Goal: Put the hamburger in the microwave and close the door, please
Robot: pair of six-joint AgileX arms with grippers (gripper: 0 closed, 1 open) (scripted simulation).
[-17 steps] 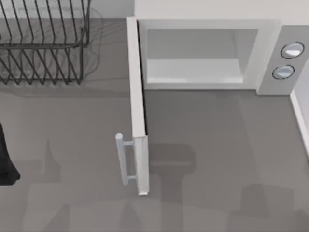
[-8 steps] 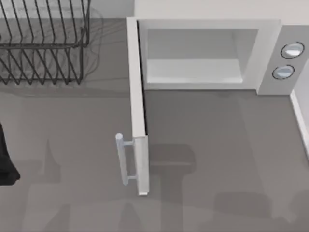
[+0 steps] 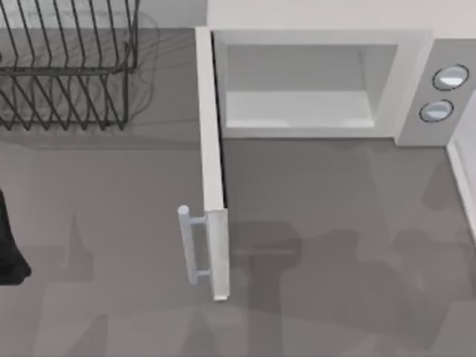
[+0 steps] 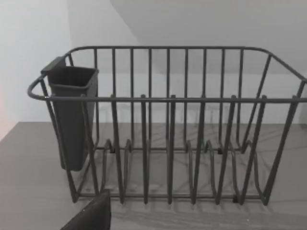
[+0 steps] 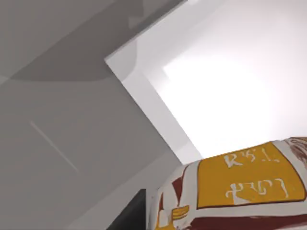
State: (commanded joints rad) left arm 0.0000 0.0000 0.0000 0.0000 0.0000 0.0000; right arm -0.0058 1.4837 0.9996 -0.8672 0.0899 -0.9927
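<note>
The microwave stands at the back right, its pale cavity bare. Its door swings out toward the front, the bar handle on its left face. In the right wrist view the hamburger, orange-yellow with white and brown patches, sits close up in my right gripper, one dark finger beside it. A dark part of my left arm rests at the table's left edge, and my left gripper faces the wire rack.
A black wire rack stands at the back left, with a dark cup hung on one end. A white raised edge runs along the table's right side. Grey tabletop lies in front of the cavity.
The shadows on the table's right front have slid toward the microwave. The door, rack and left arm have stayed put.
</note>
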